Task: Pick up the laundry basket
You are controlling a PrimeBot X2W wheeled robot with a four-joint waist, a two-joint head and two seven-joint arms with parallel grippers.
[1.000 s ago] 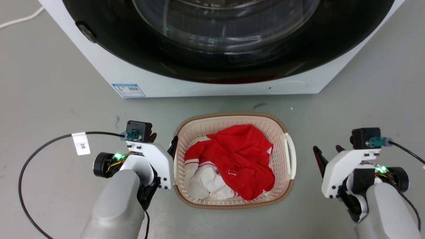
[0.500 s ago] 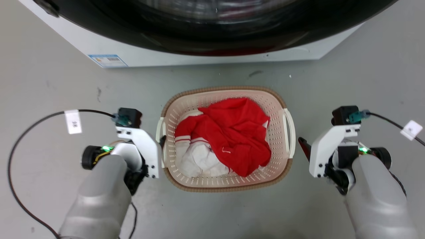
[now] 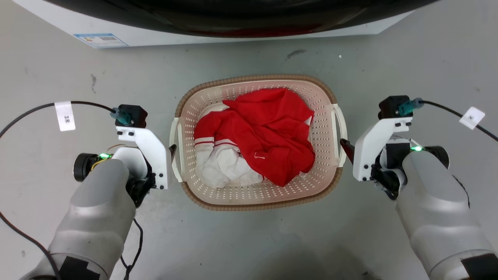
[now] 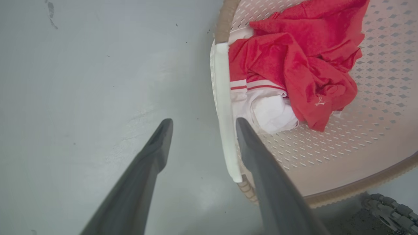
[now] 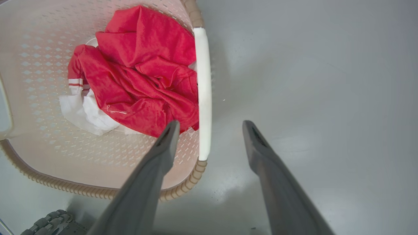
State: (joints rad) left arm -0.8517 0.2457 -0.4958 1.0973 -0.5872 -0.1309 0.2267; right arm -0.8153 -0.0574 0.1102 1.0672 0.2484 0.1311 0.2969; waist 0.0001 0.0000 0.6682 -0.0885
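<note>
Head view: the laundry basket [image 3: 256, 205] stands upright on the grey floor [image 3: 249, 245], in front of the washing machine [image 3: 233, 15] and between the two arms.
Basket contents: a crumpled red garment [image 3: 268, 132] lies over a white cloth [image 3: 229, 173].
Left gripper [image 4: 203, 121]: jaws spread. The basket's white left handle [image 4: 224, 98] shows between the two fingers, with one finger over the floor and the other over the basket's inside.
Right gripper [image 5: 210, 124]: jaws spread too. The white right handle [image 5: 203, 81] lies between its fingers — the inner finger over the perforated wall, the outer over bare floor.
Contact: whether any finger touches a handle cannot be told.
</note>
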